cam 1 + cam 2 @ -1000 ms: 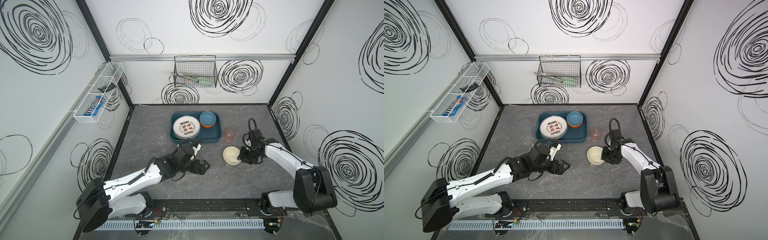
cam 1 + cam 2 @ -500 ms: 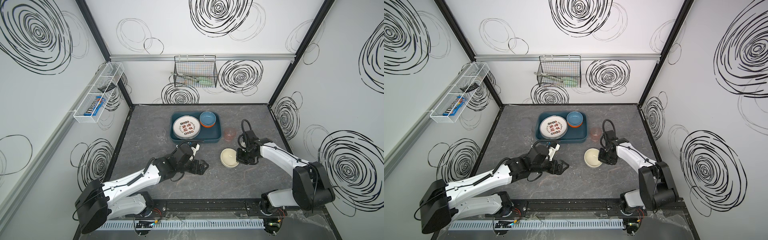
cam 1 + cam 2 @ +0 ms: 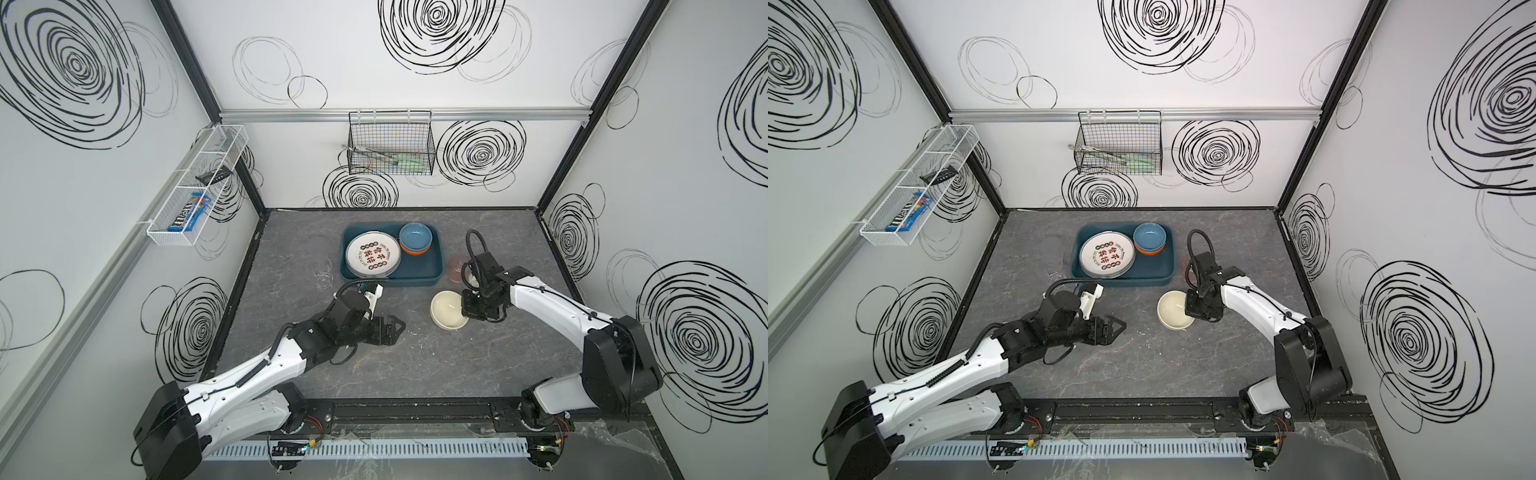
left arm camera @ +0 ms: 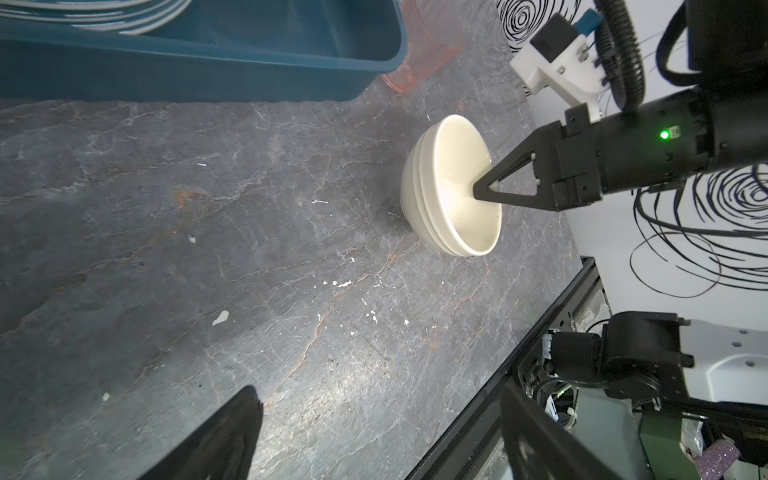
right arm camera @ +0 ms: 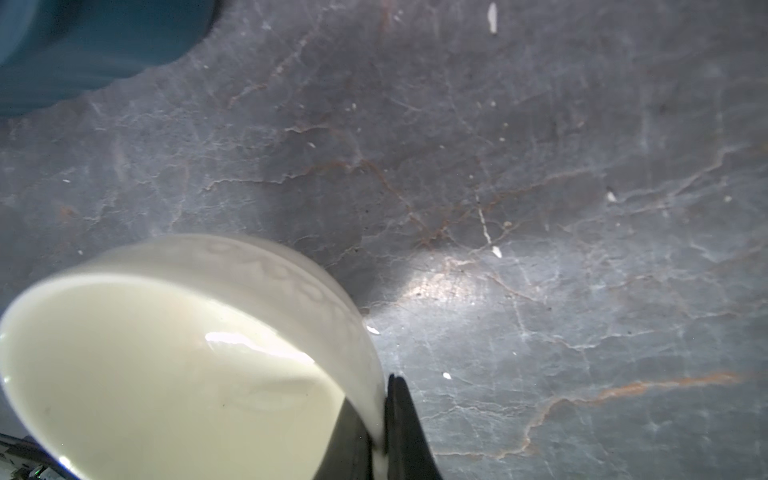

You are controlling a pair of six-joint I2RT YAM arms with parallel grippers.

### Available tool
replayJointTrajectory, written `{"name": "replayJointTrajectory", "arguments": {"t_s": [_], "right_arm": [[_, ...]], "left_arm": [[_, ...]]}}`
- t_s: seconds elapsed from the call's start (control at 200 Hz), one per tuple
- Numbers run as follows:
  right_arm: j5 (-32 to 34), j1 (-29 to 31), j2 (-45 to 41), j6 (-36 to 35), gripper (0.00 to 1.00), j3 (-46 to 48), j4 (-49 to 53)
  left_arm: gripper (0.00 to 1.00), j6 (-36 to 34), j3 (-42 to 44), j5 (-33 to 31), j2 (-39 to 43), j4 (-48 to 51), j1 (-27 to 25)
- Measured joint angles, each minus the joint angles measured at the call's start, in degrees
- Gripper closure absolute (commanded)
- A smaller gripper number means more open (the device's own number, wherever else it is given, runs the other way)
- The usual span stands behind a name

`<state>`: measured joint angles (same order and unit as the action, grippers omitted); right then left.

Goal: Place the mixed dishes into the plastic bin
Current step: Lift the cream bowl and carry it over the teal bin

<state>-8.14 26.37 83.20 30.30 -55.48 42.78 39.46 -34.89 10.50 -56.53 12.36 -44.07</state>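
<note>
Jaws of the right gripper pinch the bowl's right rim, just near-right of the bin. The left gripper hangs open and empty. This looks like the pickup step. Next: lift over the bin wall, set it in the bare right side.

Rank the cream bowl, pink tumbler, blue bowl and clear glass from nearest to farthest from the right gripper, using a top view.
1. cream bowl: rim pinched in the right gripper.
2. pink tumbler: just right of the teal bin.
3. blue bowl: in the bin's far right corner.
4. clear glass: left of the bin.
</note>
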Motion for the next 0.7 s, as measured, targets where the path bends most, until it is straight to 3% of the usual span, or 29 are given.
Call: {"name": "replayJointTrajectory", "arguments": {"t_s": [0.7], "right_arm": [[1.5, 2.9, 11.5, -4.2, 0.99, -22.4, 6.1]], "left_arm": [[0.06, 1.3, 0.8, 2.8, 7.5, 4.4, 12.9]]}}
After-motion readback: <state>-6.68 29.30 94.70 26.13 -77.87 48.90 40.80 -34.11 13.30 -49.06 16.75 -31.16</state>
